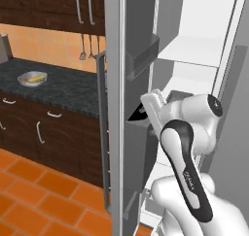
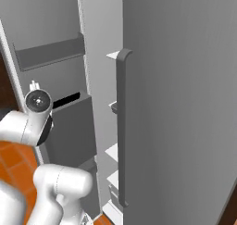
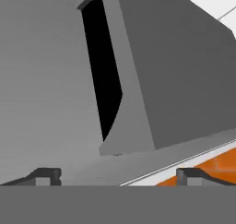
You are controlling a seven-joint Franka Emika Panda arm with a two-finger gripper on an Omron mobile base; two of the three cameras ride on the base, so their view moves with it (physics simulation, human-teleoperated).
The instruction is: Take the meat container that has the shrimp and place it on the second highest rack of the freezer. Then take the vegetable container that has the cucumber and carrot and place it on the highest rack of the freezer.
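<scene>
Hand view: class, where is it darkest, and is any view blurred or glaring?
Hand view: darkest in the black gap inside the door bin, flat grey elsewhere. Left base view: even light, soft shading on the shelves. Right base view: matte door, no glare. All sharp.

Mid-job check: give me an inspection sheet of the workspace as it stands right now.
Surface: dark speckled counter, left of the freezer.
Job's things: freezer door open, white shelves bare where visible except for a dark grey container on one; a bowl with yellowish contents sits on the counter.
Clutter: utensils hanging on the orange wall.
Grippers: gripper open, empty, facing a grey door bin.
Cables: nothing seen.
Surroundings: dark wood cabinets, orange tile floor.
</scene>
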